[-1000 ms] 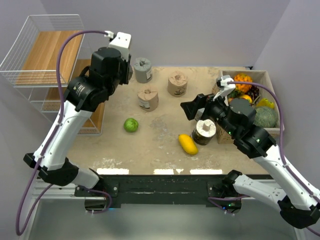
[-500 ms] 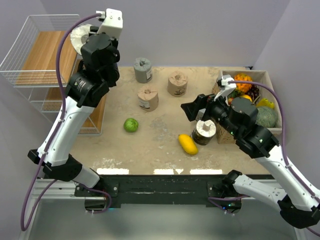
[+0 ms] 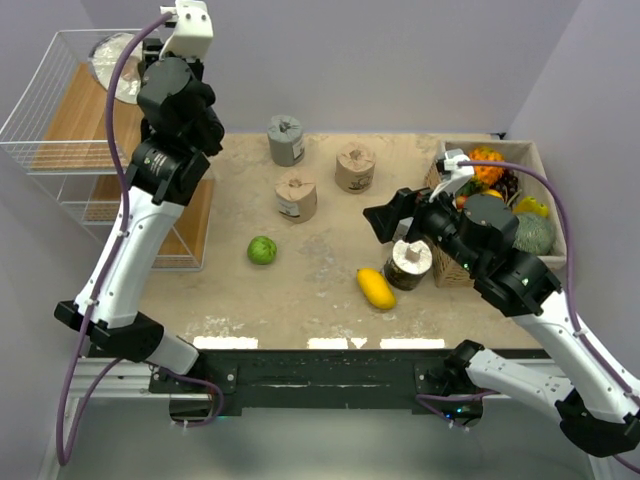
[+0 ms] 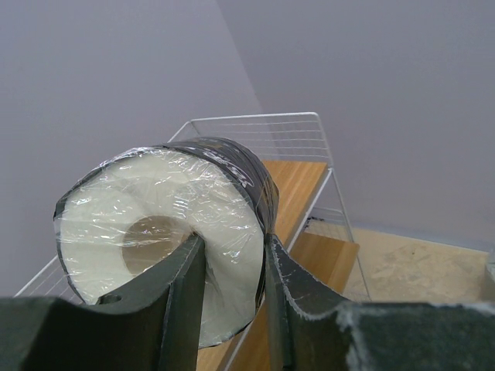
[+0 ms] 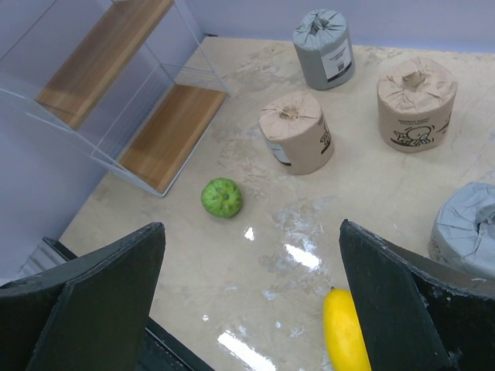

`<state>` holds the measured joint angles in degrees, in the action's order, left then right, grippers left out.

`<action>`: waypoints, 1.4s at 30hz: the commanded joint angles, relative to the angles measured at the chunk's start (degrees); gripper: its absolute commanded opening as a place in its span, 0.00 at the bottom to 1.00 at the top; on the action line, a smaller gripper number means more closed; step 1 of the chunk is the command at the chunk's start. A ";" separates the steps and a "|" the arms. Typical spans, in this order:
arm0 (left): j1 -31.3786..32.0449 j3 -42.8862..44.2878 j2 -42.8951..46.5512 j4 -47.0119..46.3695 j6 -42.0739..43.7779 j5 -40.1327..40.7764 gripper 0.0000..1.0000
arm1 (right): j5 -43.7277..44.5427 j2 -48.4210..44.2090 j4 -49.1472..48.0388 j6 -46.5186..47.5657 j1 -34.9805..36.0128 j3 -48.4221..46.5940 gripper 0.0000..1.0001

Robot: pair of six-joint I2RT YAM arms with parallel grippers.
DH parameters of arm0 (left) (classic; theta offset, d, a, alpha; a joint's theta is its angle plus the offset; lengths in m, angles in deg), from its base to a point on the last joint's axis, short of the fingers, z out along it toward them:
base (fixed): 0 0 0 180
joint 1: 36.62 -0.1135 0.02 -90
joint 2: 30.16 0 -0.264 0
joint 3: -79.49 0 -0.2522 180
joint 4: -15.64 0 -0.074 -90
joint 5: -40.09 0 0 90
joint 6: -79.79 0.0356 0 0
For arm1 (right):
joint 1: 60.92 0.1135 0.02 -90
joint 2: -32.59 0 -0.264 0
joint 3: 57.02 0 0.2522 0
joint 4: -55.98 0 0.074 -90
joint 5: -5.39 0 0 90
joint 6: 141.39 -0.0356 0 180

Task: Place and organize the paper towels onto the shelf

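My left gripper [image 3: 132, 68] is shut on a black-wrapped paper towel roll [image 3: 112, 60], held high over the top tier of the white wire shelf [image 3: 60, 120]. In the left wrist view the fingers [image 4: 189, 270] pinch the roll's wall [image 4: 162, 224], one inside the core, with the shelf boards [image 4: 298, 185] below. A grey roll [image 3: 286, 140] and two tan rolls [image 3: 355, 167] [image 3: 296, 197] stand on the table. A dark-wrapped roll [image 3: 410, 265] stands by my right arm. My right gripper [image 3: 390, 215] is open and empty above the table [image 5: 251, 226].
A green fruit [image 3: 262, 250] and a yellow fruit [image 3: 376, 288] lie on the table's front half. A tan box of fruit [image 3: 520, 146] stands at the right edge. The shelf's lower board [image 5: 170, 135] meets the table's left side.
My left arm has lifted the black-wrapped roll up and to the left, from beside the table's back to over the shelf's top tier. The right arm has not moved.
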<state>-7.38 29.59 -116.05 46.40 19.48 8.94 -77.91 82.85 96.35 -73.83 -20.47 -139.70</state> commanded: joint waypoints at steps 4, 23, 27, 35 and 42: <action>-5.85 0.91 0.20 -4.78 -0.16 -2.07 0.00 | 0.51 -0.16 0.81 0.46 -0.02 -3.67 0.99; -16.22 4.25 -5.25 0.32 -5.96 -12.70 0.11 | 1.56 0.36 1.07 1.34 -0.02 -4.64 0.99; -18.24 4.69 -5.96 -0.21 -5.61 -13.76 0.19 | 1.74 0.19 1.07 1.34 -0.02 -4.55 0.99; -20.71 5.48 -6.93 -1.61 -4.91 -15.07 0.34 | 2.44 -0.07 1.78 1.69 -0.10 -5.43 0.99; -20.80 6.36 -7.36 -2.67 -4.29 -16.66 0.52 | 3.05 -0.25 2.04 1.52 -0.02 -5.52 0.99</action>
<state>-27.86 32.89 -123.26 48.06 14.57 -6.07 -76.36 82.94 98.93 -73.15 -20.47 -142.81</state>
